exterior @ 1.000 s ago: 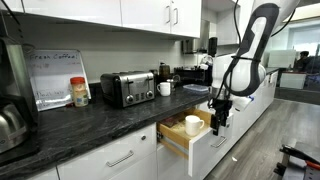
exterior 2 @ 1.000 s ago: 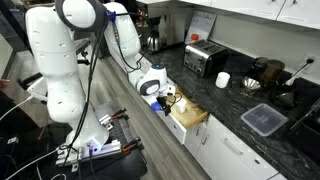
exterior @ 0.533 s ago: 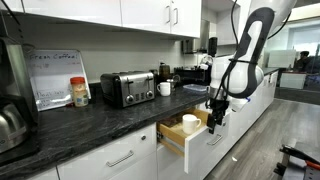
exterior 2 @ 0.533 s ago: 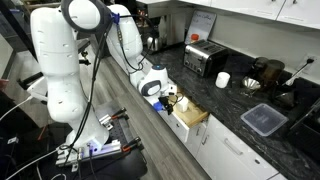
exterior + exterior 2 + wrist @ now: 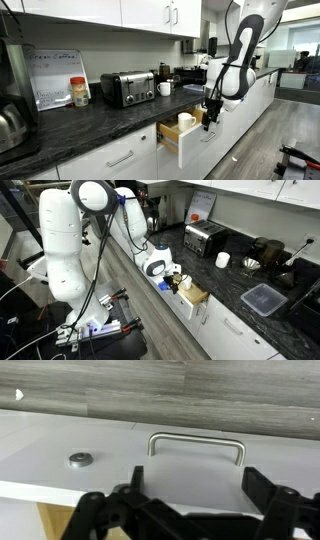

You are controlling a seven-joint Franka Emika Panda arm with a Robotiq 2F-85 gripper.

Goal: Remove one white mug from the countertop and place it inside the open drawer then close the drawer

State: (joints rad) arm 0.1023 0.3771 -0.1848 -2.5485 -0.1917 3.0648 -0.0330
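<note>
- Long dark grey-black stone-look counter (image 5: 90, 118) — faintly speckled, smooth, with a dull sheen.
- White flat-front drawer (image 5: 60, 440) — smooth matt front; in both exterior views its inside is light bare wood.
- Slim silver bar handle (image 5: 196, 444) — brushed metal, satin.
- Small plain white ceramic mug (image 5: 186, 121) — smooth.
- Boxy silver toaster (image 5: 127, 88) — shiny metal, black ends.
- Grey plank floor (image 5: 150, 385) — wood grain, matt.

One mug (image 5: 186, 121) sits in the drawer (image 5: 195, 152); a second mug (image 5: 164, 88) stands on the countertop (image 5: 100, 118).
</note>
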